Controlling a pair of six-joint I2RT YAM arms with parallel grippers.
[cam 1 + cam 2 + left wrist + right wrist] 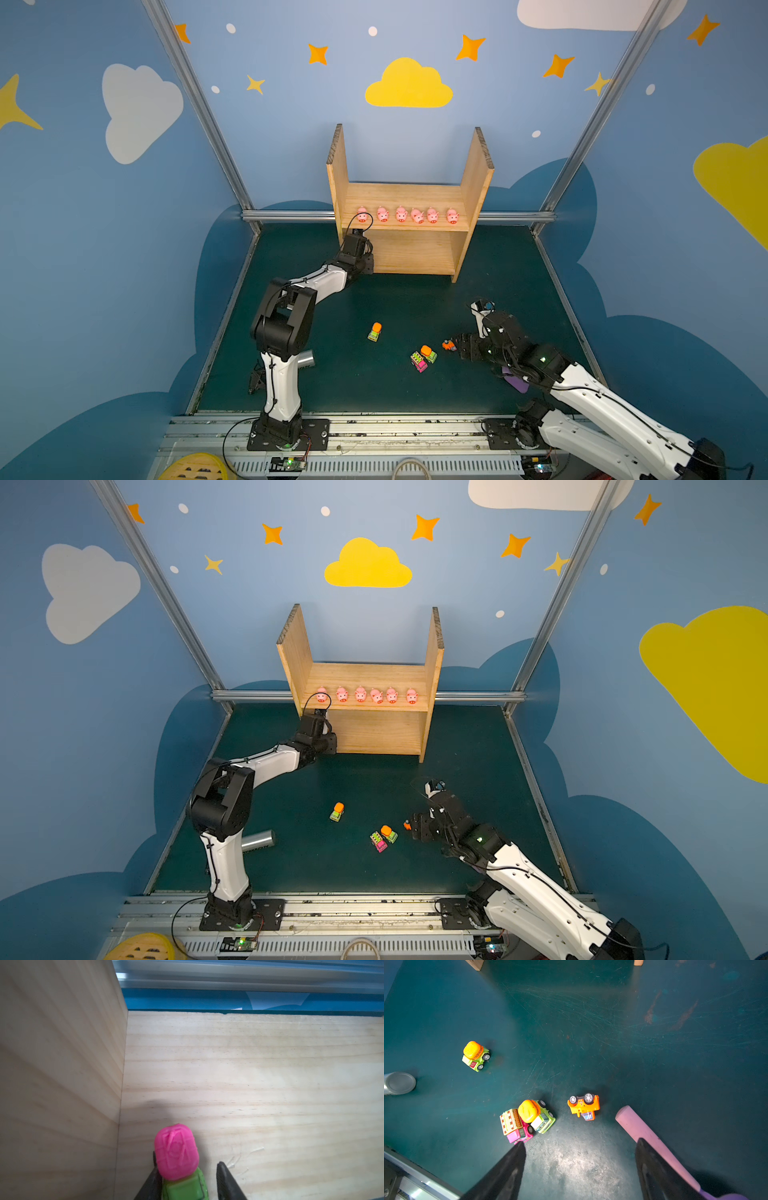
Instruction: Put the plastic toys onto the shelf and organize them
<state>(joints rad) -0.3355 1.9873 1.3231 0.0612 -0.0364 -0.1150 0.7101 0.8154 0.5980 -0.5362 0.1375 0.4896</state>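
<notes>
**Step in hand: releasing a truck on the lower board**

Toward the tabletop's front right, the right gripper hangs empty, fingers spread wide, above a tipped orange car. Three trucks lie nearby. Farther back, in the left corner of the shelf's lower board, the left gripper has its fingers parted, one touching the pink truck. Pigs line the upper board's front edge. The next move probably calls for a straight withdrawal.

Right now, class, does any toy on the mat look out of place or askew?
Yes: the orange car on the mat lies tipped over on its side, just ahead of the open right hand. It looks odd because it is not standing on its wheels.
</notes>
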